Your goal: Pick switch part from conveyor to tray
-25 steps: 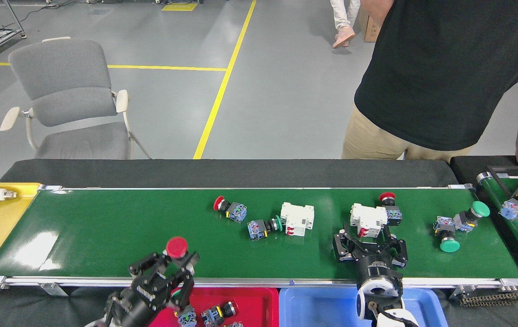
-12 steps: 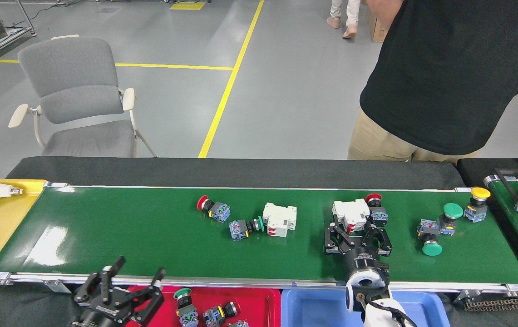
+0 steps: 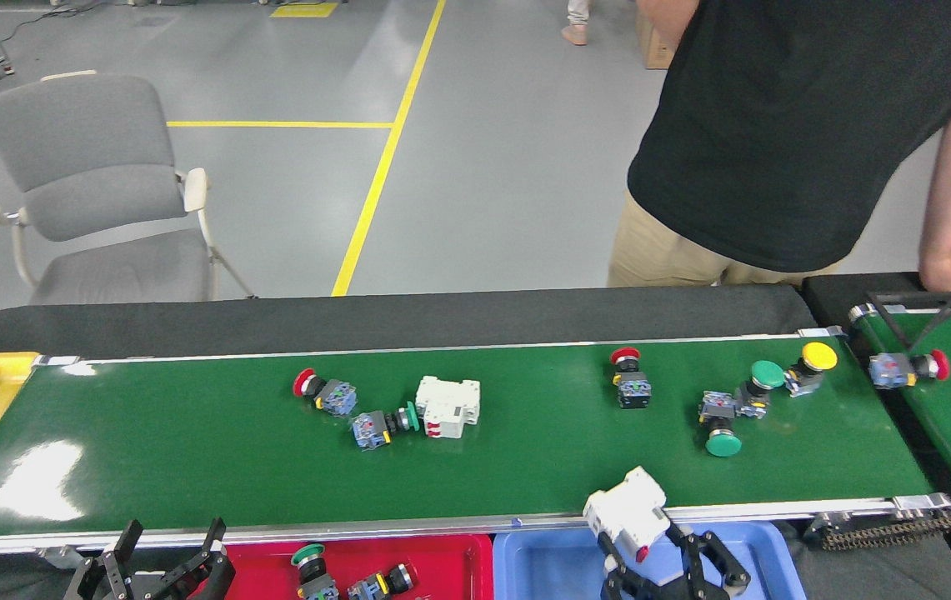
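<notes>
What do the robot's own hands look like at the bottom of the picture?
Both are black, skeletal claws. The left gripper shows thin, jointed metal fingers with small bolts at the joints, like bare linkages. The right gripper has the same black linked fingers. No cables or readable markings show; the arms behind them are out of view.

On your conveyor [image 3: 192,433]: two push-button switches [image 3: 325,392] and a breaker [image 3: 447,406] left of centre; one switch [image 3: 630,379] centre-right; three switches [image 3: 754,392] far right. Before its near rail, two trays [image 3: 442,558] side by side. Behind it, a person [image 3: 775,142] and a chair [image 3: 92,192].
</notes>
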### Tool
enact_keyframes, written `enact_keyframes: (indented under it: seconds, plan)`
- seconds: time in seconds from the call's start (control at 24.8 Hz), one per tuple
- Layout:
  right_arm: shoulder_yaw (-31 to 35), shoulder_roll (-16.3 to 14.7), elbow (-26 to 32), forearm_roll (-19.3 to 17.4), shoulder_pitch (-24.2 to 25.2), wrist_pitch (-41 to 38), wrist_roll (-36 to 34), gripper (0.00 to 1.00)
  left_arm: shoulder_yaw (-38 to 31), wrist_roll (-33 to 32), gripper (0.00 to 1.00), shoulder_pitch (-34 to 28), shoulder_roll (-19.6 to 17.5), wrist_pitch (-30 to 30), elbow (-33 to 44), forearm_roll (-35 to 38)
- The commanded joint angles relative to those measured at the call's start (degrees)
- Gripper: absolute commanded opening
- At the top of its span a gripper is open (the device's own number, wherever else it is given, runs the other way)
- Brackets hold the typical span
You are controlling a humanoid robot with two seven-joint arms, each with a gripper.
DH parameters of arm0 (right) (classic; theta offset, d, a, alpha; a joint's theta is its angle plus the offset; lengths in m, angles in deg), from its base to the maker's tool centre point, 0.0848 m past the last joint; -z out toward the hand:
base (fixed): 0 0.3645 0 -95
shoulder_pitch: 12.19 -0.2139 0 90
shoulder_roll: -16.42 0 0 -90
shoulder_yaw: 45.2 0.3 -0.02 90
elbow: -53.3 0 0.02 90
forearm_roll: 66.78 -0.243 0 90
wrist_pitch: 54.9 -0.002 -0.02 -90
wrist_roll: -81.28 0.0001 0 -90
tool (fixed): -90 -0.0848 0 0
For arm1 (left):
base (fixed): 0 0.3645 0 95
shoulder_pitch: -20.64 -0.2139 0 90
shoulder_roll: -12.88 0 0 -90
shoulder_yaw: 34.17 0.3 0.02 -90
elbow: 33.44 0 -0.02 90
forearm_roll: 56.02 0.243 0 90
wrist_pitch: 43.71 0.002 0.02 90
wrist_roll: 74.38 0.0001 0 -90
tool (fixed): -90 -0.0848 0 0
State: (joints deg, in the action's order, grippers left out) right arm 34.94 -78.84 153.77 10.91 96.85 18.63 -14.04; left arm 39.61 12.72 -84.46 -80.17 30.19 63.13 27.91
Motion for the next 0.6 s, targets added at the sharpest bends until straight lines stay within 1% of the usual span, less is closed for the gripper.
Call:
enact_keyframes:
  seconds: [0.0, 0.08, 0.12, 0.16, 0.2, 0.24, 0.32, 0.4, 0.48, 0.56]
  plan:
    - [1.0, -0.5, 1.0, -0.3, 1.3, -3.1, -3.5, 1.00, 0.3, 0.2, 1.00, 0.2, -0.6, 0.1, 0.9, 0.1]
    - [2.4, 0.3, 1.0, -1.1, 1.2, -2.4, -3.2, 1.00, 1.8, 0.1, 1.00, 0.8, -0.6, -0.9, 0.8, 0.3]
    - [4.0, 1.6, 1.0, -2.1, 0.7, -2.3, -3.0, 1.00, 2.9, 0.0, 1.00, 2.0, -0.6, -1.8, 0.6, 0.4]
    - [5.4, 3.2, 1.0, -2.8, 0.4, -1.9, -3.0, 1.00, 3.7, -0.1, 1.00, 3.3, -0.6, -2.1, 0.5, 0.5]
    - [7.0, 6.9, 1.0, -2.9, 0.0, -0.1, -2.8, 1.00, 4.5, -0.2, 1.00, 5.3, -0.6, -2.2, -0.3, 0.6]
    - [7.5, 8.9, 1.0, -2.8, -0.1, 2.6, -2.2, 0.99, 4.7, -0.4, 1.00, 7.1, -0.6, -2.2, -1.9, 0.9]
    - [7.4, 8.9, 0.9, -2.3, -0.5, 9.3, -1.0, 0.99, 4.9, -1.3, 1.00, 10.0, -0.6, -2.4, -5.3, 1.2]
    - [7.1, 8.7, 0.8, 0.0, -1.1, 15.7, 1.4, 0.99, 5.0, -1.8, 1.00, 13.5, -0.7, -2.6, -8.9, 1.3]
    - [6.6, 8.8, 0.7, 1.5, -2.1, 17.0, 3.4, 0.99, 5.0, -1.8, 1.00, 15.1, -1.0, -3.1, -11.2, 1.8]
    - [6.4, 8.9, 0.6, 1.8, -3.8, 17.1, 5.7, 0.99, 5.1, -1.8, 1.00, 15.9, -1.9, -4.3, -12.5, 2.2]
